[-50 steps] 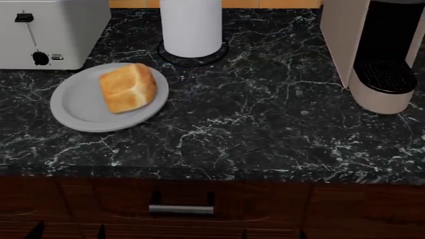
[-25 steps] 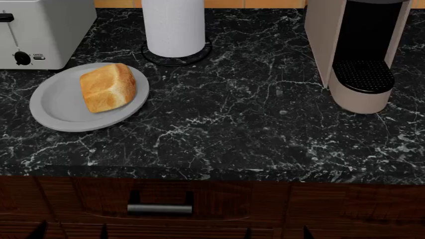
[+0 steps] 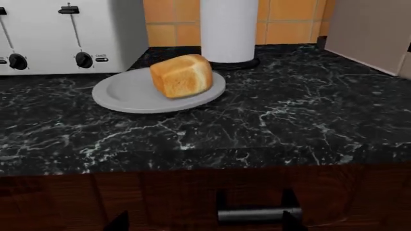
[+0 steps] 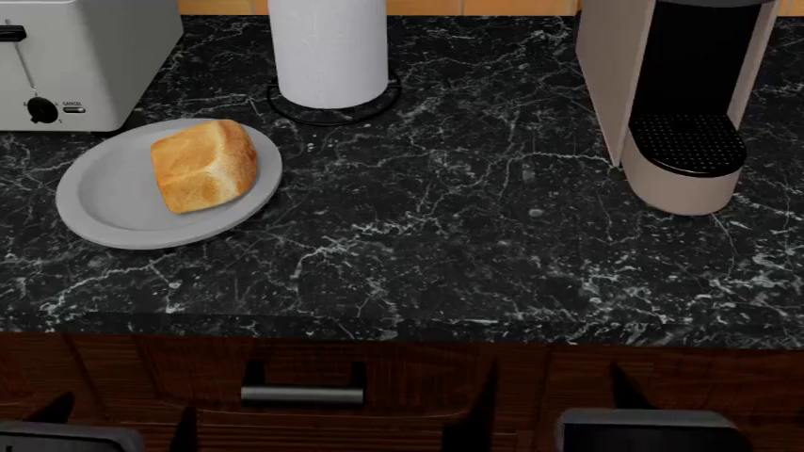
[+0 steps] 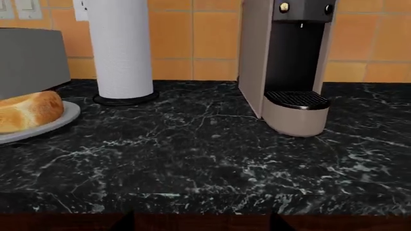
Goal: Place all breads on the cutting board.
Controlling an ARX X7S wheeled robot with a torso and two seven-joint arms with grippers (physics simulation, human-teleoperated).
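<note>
Both end effectors have risen into the head view, spread open; loaf chunk on plate.

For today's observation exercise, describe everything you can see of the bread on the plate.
The bread is a blocky loaf chunk, pale golden with a darker orange-brown crust and a shallow crease across its top. It looks whole and untouched. It rests tilted on the right part of a round grey plate on the black marble counter, in front of the toaster and the paper towel roll. Nothing else touches it.

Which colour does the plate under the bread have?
The plate is plain light grey, clearest in the head view.
</note>
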